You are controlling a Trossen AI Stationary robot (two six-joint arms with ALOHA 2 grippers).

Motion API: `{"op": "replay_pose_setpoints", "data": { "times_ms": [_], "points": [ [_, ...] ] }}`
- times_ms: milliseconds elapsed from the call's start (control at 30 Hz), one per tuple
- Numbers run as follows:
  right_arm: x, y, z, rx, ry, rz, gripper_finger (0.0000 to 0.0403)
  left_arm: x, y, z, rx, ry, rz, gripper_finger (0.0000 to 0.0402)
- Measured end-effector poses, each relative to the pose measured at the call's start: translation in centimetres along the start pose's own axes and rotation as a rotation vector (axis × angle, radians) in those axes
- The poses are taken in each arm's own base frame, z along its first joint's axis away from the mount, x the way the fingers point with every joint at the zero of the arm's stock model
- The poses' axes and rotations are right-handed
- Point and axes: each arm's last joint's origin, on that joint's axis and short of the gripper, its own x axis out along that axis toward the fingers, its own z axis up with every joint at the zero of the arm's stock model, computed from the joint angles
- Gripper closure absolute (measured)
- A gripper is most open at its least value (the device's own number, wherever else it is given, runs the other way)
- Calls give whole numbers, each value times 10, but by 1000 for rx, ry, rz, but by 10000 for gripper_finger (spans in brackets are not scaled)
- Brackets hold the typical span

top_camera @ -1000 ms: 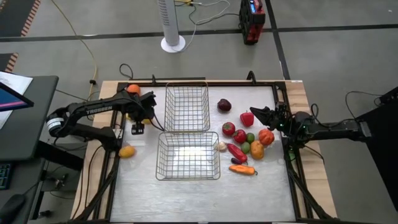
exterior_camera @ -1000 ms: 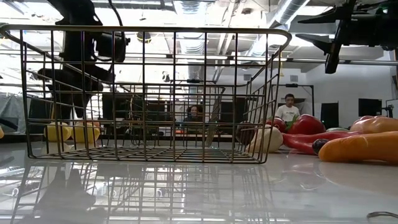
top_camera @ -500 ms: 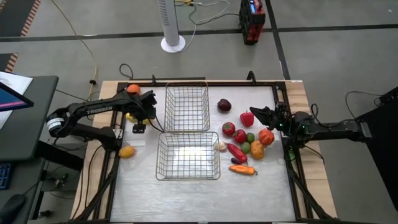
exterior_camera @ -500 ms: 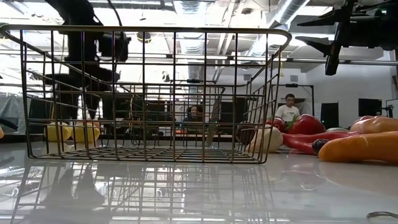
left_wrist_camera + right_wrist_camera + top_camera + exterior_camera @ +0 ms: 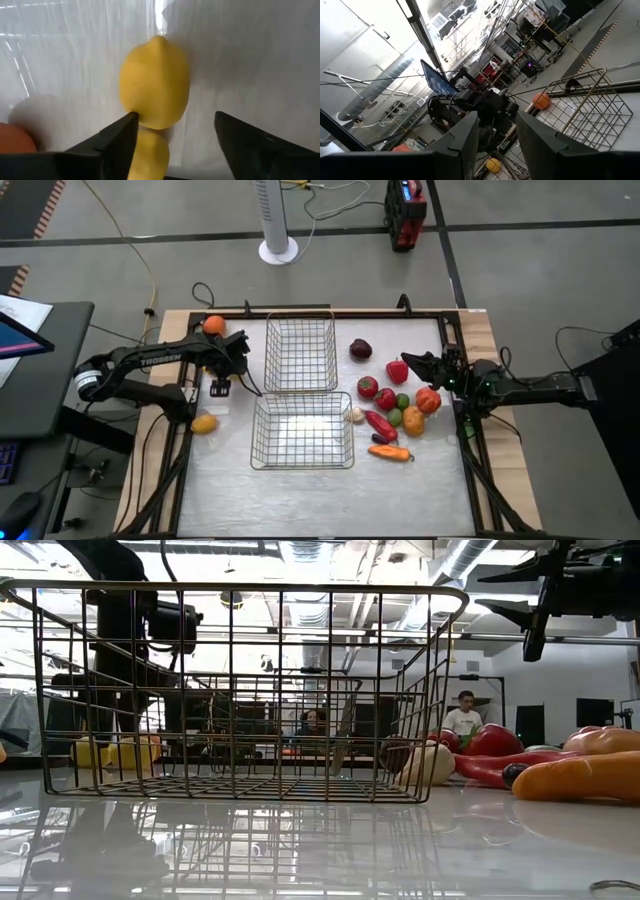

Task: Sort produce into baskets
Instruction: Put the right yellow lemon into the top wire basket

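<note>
Two yellow lemons lie on the table left of the far wire basket. My left gripper points down over them, open, one finger at the larger lemon's side and the other off to its other side. In the high view my left gripper hides the lemons. An orange lies at the far left, and a yellow-orange piece nearer. The near basket holds nothing. My right gripper hangs open and level above the produce pile on the right. My left gripper comes at the lemons from above, pointing down. One fingertip stands right at the larger lemon's lower side; whether it touches, I cannot tell. Both lemons rest on the table.
On the right lie a dark purple round, red pieces, a green round, orange pieces and a carrot. A black frame rims the table. People sit in the room beyond.
My left gripper has sunk toward the two lemons and now covers them in the high view. The lemons and all other produce have stayed where they were.
</note>
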Motion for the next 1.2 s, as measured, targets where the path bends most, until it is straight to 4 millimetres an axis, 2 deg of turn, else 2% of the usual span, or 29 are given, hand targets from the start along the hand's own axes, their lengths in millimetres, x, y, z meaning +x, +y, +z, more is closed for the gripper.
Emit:
{"op": "replay_pose_setpoints", "data": {
  "times_ms": [233, 400, 533, 633, 767, 900, 1033, 1200],
  "points": [
    [0, 0, 0, 7, 0, 1, 241, 1, 0, -2, -11, 29, 19, 254],
    [0, 0, 0, 7, 0, 1, 241, 2, -3, -3, -42, 19, -42, 323],
    [0, 0, 0, 8, 0, 1, 241, 2, -4, -3, -66, 13, -71, 363],
    [0, 0, 0, 8, 0, 1, 241, 0, -4, -4, -77, 34, -76, 379],
    [0, 0, 0, 8, 0, 1, 241, -8, -1, -2, -93, 32, -74, 381],
    [0, 0, 0, 8, 0, 1, 241, -20, 3, 3, -139, 9, -64, 367],
    [0, 0, 0, 2, -1, -3, 241, -31, 8, 8, -223, -26, -56, 334],
    [0, -1, 1, 0, -9, -9, 241, -37, 10, 13, -294, -85, -111, 273]
  ]
}}
